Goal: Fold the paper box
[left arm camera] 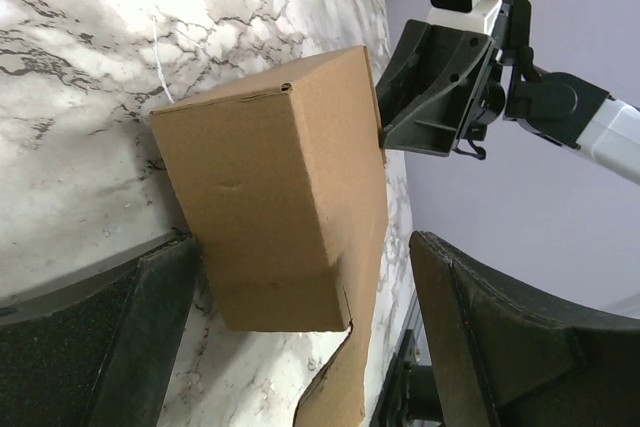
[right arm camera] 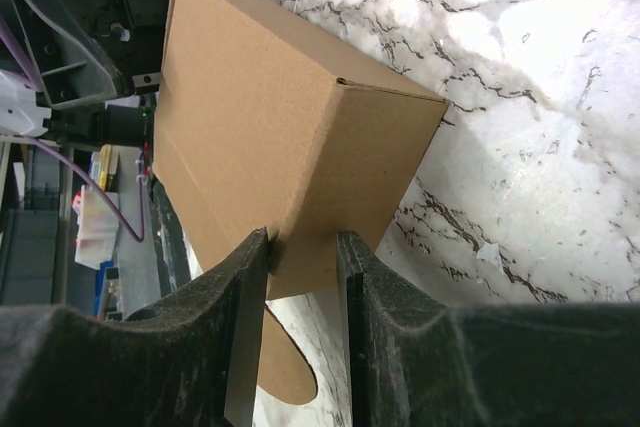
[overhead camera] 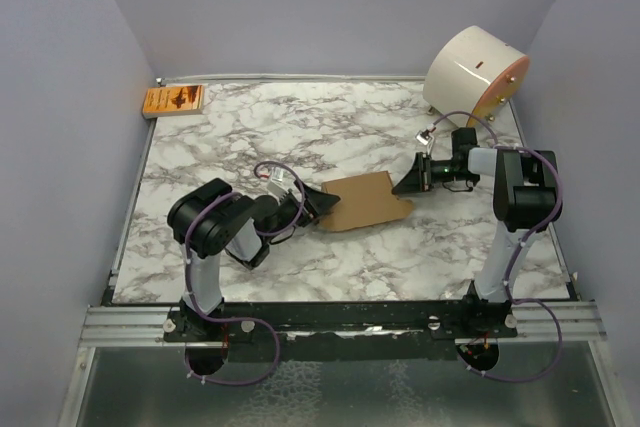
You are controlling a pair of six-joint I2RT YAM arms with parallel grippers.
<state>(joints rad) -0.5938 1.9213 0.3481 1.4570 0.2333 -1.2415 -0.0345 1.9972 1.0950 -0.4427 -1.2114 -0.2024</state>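
The paper box (overhead camera: 365, 202) is a plain brown cardboard carton, partly formed, lying mid-table with a loose rounded flap on the marble. My left gripper (overhead camera: 322, 207) is open at its left end. In the left wrist view the box (left arm camera: 270, 187) lies between the wide-apart fingers (left arm camera: 120, 347), and the gripper (left arm camera: 300, 247) does not clamp it. My right gripper (overhead camera: 408, 184) is at the box's right end. In the right wrist view its jaws (right arm camera: 303, 247) are narrow and are against the near corner of the box (right arm camera: 260, 117). The flap (right arm camera: 285, 377) shows behind one finger.
A small orange printed packet (overhead camera: 173, 100) lies at the back left corner. A big white cylinder (overhead camera: 475, 72) stands at the back right, behind the right arm. Purple walls close in three sides. A metal rail (overhead camera: 340, 322) runs along the near edge.
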